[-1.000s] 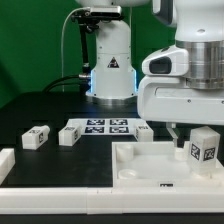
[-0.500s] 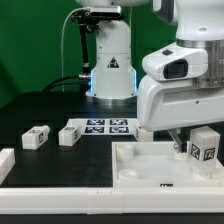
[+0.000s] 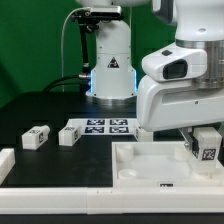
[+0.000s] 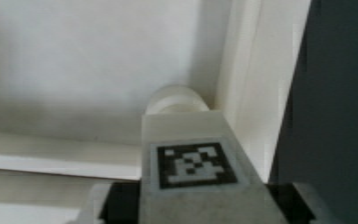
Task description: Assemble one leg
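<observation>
The leg [image 3: 207, 146] is in the gripper [image 4: 197, 204], over the panel [image 3: 140, 166] at the corner on the exterior view's right. The jaws are clenched on it: in the wrist view a dark finger [image 4: 108, 203] stands on each side of the leg [image 4: 194, 150], tight against it, with its tag facing the camera.

In the last second the leg has moved only a little. It has stayed at about the same place on the exterior view's right, and the arm's white body covers about as much of it as before. The arm's housing has turned a bit. So the big travel looks finished, and this is fine placing.

The wrist view agrees with this. The leg's rounded far end is right at the inner corner of the panel [image 4: 87, 70], where two walls meet. I cannot tell if it already touches the socket or is just above it.

I judge that the step in hand is seating the leg in this corner, and it is not yet done.

Farther away, three other legs [image 3: 36, 138] [image 3: 69, 133] lie loose on the dark table, beside the marker board [image 3: 105, 126].
</observation>
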### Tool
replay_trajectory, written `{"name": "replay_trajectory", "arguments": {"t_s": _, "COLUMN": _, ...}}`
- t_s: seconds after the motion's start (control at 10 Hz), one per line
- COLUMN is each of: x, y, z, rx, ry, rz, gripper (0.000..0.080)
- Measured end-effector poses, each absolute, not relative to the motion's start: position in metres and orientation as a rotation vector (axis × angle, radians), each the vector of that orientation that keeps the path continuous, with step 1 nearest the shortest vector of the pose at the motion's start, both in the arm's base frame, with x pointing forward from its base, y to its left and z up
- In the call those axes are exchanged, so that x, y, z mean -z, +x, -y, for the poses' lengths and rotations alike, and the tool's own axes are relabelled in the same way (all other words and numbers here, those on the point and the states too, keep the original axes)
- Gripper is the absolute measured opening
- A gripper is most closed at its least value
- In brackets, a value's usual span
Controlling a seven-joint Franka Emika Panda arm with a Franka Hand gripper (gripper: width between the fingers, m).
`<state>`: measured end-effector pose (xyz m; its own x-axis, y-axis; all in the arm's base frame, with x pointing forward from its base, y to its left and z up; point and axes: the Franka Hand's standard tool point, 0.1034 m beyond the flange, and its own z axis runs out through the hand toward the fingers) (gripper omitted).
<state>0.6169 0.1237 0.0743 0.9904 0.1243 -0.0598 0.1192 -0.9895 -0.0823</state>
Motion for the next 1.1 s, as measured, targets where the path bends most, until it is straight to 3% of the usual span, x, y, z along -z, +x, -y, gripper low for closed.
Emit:
{"name": "replay_trajectory", "arguments": {"t_s": 0.2, "x": -0.0749, "y": 0.6176, "z": -0.1246, "rx": -0.051, "ry": -3.066, "rz": -0.029, "gripper": 0.0294}}
{"name": "replay_trajectory", "arguments": {"t_s": 0.8, "x": -0.0723, "y": 0.6141, "z": -0.1243, "rx": -0.075, "ry": -2.732, "rz": -1.472, "gripper": 0.0294}}
{"name": "replay_trajectory", "arguments": {"t_s": 1.1, "x": -0.0720, "y": 0.6136, "z": -0.1271, "rx": -0.097, "ry": -2.555, "rz": -1.743, "gripper": 0.0294}}
